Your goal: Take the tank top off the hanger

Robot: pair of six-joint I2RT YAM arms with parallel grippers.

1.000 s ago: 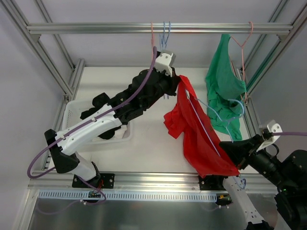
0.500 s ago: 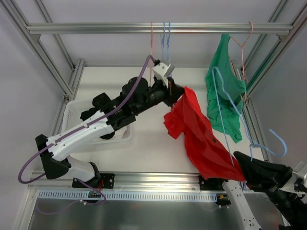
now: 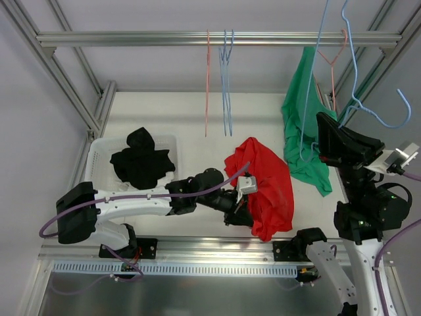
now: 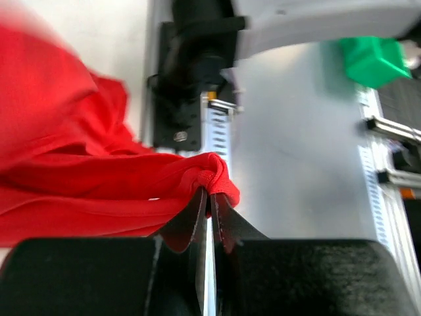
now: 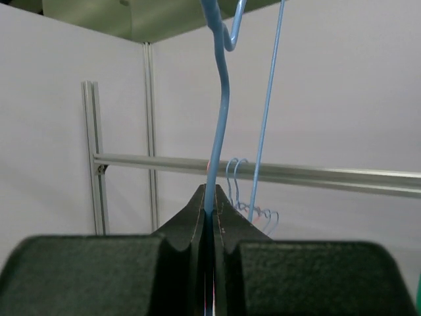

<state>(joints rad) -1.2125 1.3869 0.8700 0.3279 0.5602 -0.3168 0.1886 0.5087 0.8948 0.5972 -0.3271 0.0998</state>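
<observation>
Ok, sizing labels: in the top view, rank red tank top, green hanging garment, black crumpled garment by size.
Red tank top and green hanging garment: alike, unranked; green hangs nearer the camera.
Black crumpled garment: smallest.

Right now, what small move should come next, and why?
Probably open the left gripper: it is shut on the red tank top, which lies bunched on the table, clear of the blue hanger that the right gripper holds aloft.

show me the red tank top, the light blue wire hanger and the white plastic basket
red tank top (image 3: 271,187): top view, middle of the fabric
light blue wire hanger (image 5: 220,145): right wrist view, its upright wire
white plastic basket (image 3: 97,161): top view, left wall
</observation>
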